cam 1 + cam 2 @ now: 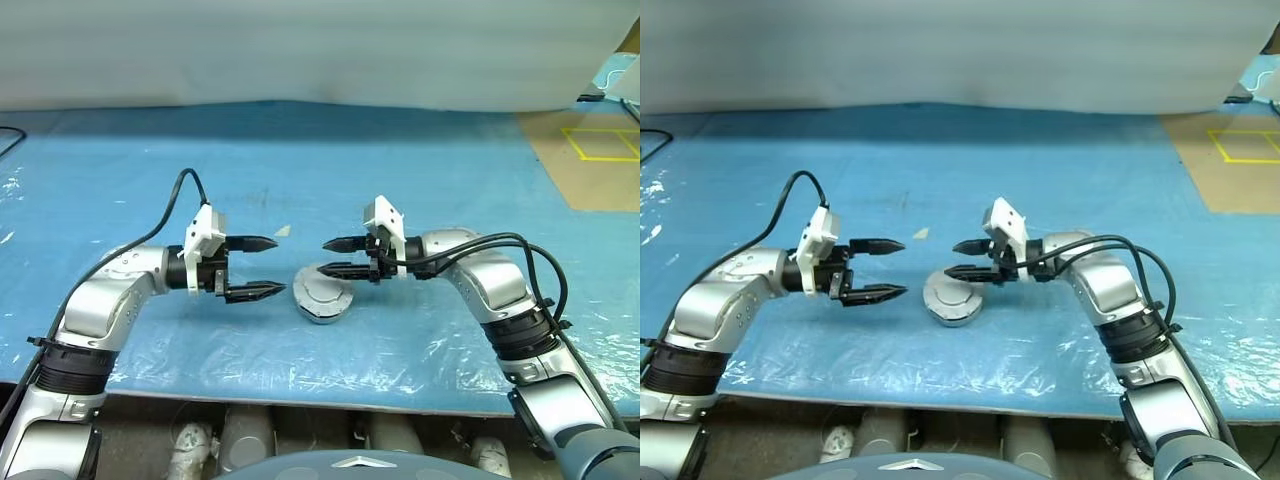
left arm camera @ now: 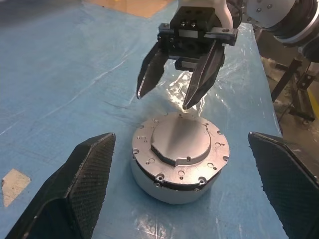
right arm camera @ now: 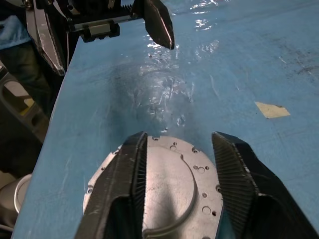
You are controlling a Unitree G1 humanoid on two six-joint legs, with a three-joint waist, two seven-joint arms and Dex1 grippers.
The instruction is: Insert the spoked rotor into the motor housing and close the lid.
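One round grey metal motor housing [image 2: 178, 159] sits on the blue plastic-covered worktop [image 1: 420, 180], near the middle of its front edge, capped by one flat silver lid [image 2: 180, 143]. The left gripper [image 1: 257, 267] gapes wide and empty beside it. The right gripper [image 1: 340, 256], partly open, hangs just above it, holding nothing.

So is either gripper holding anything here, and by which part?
Nothing is held. Both the left gripper and right gripper have open jaws, apart from the closed motor housing.
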